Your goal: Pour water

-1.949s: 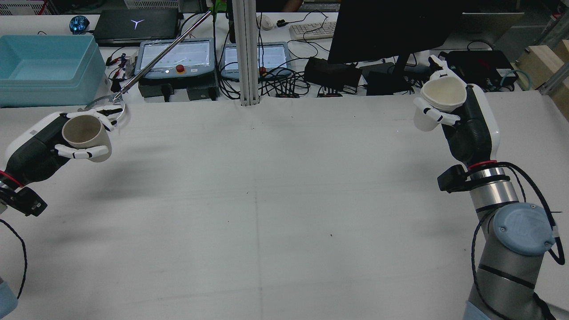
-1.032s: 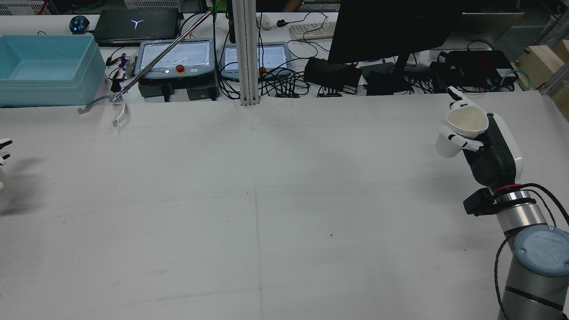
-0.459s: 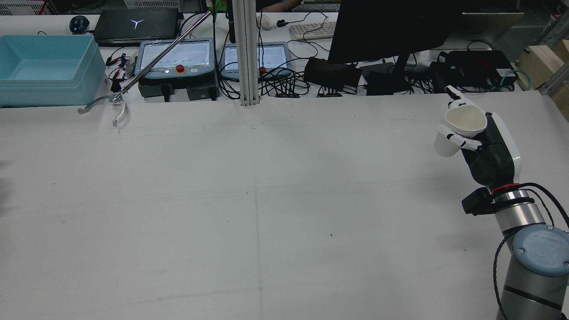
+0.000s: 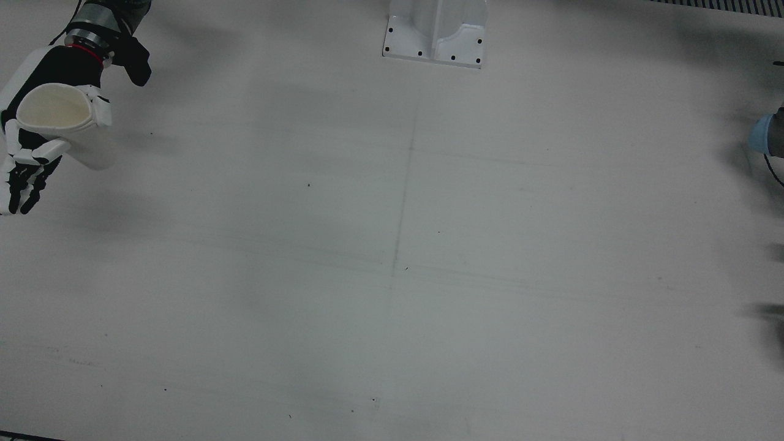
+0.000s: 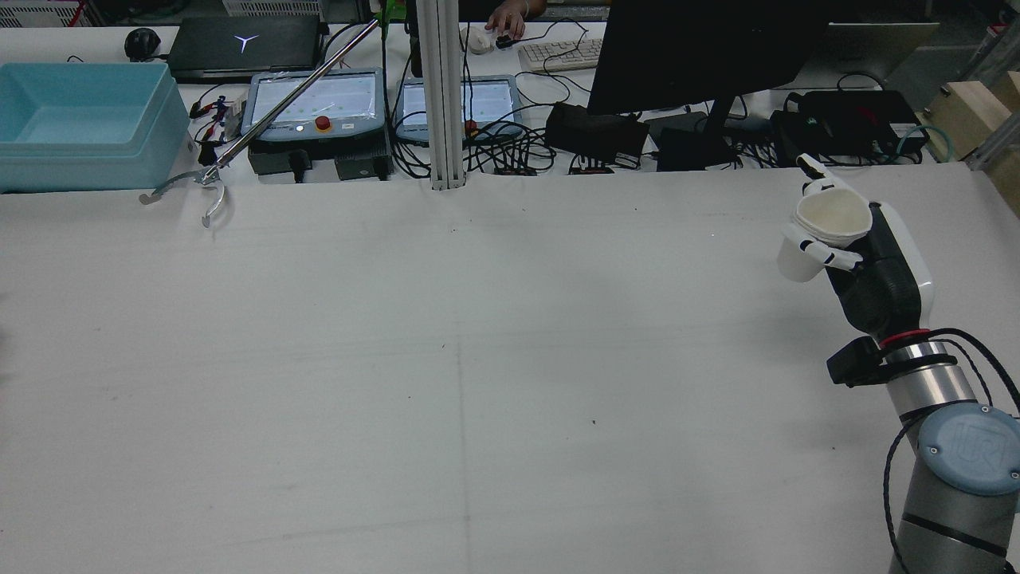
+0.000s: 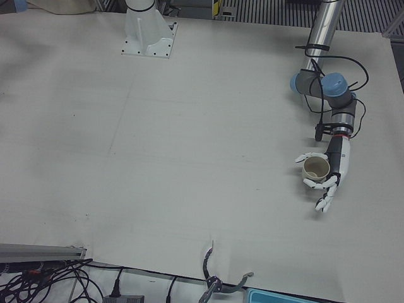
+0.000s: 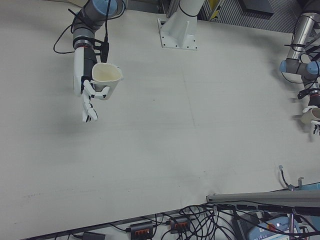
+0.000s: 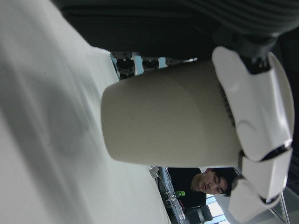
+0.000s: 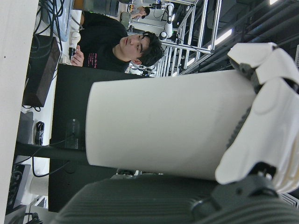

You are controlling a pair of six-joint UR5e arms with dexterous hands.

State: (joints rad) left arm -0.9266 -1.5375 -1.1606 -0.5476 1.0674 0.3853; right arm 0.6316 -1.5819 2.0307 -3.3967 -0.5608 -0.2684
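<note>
White worktop, front view: the right hand [image 4: 37,119] sits at the far left edge, fingers wrapped round a cream cup [image 4: 61,122] held off the worktop [image 4: 404,245], mouth up; some fingers stick out straight past the cup. A blue arm joint [image 4: 765,136] peeks in at the right edge; the left hand is out of frame. A white pedestal [image 4: 436,30] stands at top centre.
Rear view: right hand [image 5: 865,259] at the right, clasping its cup [image 5: 821,233], which is tilted with the mouth toward the camera, clear of the worktop [image 5: 478,359]. Left hand not seen. Behind the worktop: a blue bin [image 5: 80,123], a reach tool [image 5: 263,119], two pendants [image 5: 319,104], a monitor [image 5: 701,56], a person's hand [image 5: 506,17] by a keyboard [image 5: 562,54].
Left-front view: left hand [image 6: 328,180] near the right side, closed round a tan cup [image 6: 315,170], upright, above the worktop [image 6: 158,145]; fingertips extend past it.
Right-front view: right hand [image 7: 89,90] grips the cream cup [image 7: 106,80] at upper left; left hand [image 7: 315,117] with its cup [image 7: 309,116] shows at the right edge.
Left hand view: fingers [image 8: 261,135] clamp the tan cup [image 8: 173,116] near its rim.
Right hand view: fingers [image 9: 266,121] clamp the cream cup [image 9: 163,126]; a person [image 9: 117,46] sits beyond.
</note>
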